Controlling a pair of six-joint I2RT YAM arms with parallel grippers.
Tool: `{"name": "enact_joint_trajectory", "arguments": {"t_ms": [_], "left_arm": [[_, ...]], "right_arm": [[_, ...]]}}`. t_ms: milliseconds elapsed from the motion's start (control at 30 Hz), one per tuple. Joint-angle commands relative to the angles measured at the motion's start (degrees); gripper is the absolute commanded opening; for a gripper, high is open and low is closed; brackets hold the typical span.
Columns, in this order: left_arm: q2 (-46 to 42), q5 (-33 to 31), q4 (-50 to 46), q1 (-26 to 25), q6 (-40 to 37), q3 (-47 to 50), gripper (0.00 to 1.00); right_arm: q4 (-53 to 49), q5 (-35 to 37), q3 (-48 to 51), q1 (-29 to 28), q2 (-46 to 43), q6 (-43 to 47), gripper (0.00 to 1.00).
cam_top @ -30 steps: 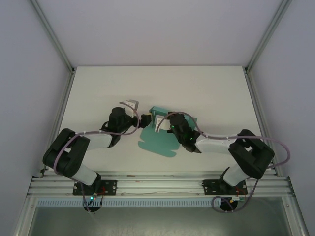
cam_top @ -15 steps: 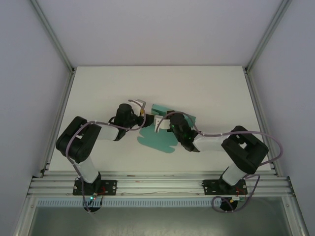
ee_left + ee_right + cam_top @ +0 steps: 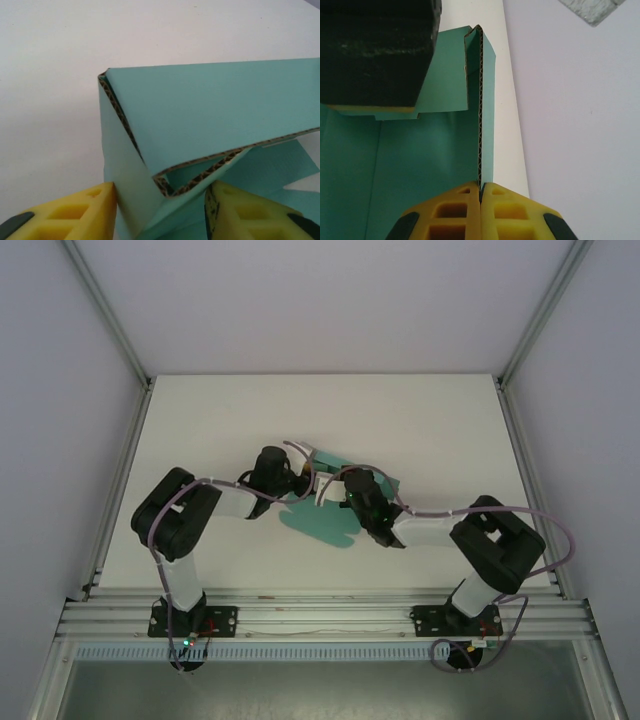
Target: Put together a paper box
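Pinched 1 upright wall of the paper box (image 3: 488,100) edge-on in the right gripper (image 3: 481,187), yellow pads (image 3: 455,205) closed down to the card's thickness. Gripped it at its end, probably to keep that wall standing and to anchor the whole sheet against sliding.

Straddled a folded corner of the box with the left gripper (image 3: 161,195), jaws partway apart, 1 pad touching the outer face, the other just beside the doubled-over flap. Could not tell whether squeezing or merely bracketing. Sat at the box's left side, seemingly to press the doubled flap against its wall and set the crease.

Held both wrists close together over the far end of the box. Showed the near part of the box flat and unfolded on the table (image 3: 200,420), rounded tabs at its near edge. Judged the assembly early: 1 corner forming, the remaining flaps not yet raised.
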State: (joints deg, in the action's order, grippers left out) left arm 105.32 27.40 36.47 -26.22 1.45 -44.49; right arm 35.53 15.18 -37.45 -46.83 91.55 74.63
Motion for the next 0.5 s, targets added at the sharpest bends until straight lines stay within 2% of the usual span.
{"name": "enact_joint_trajectory", "arguments": {"t_ms": [0,67,200,233,267,467], "left_arm": [[2.1,0.5,0.0,0.1,-0.1,-2.7,0.39],[2.0,-0.5,0.6,0.1,0.3,-2.8,0.36],[1.5,-9.1,1.3,-0.4,3.3,-3.3,0.35],[1.3,-11.5,2.1,-0.7,4.4,-3.1,0.33],[1.1,-11.4,2.5,-0.8,4.7,-3.1,0.32],[2.3,-20.8,4.8,-5.2,7.4,-4.3,0.23]], "right_arm": [[-7.6,-6.6,-0.7,-2.2,-0.4,-4.6,0.0],[-9.9,-7.1,-1.2,-2.2,-0.5,-5.9,0.0],[-13.7,-7.7,-2.9,-2.0,-0.3,-9.0,0.0],[-14.5,-7.7,-3.5,-2.0,-0.2,-9.7,0.0],[-14.2,-7.9,-3.7,-1.9,-0.1,-10.4,0.0],[-16.4,-8.5,-6.5,-1.5,1.2,-16.8,0.0]]}}
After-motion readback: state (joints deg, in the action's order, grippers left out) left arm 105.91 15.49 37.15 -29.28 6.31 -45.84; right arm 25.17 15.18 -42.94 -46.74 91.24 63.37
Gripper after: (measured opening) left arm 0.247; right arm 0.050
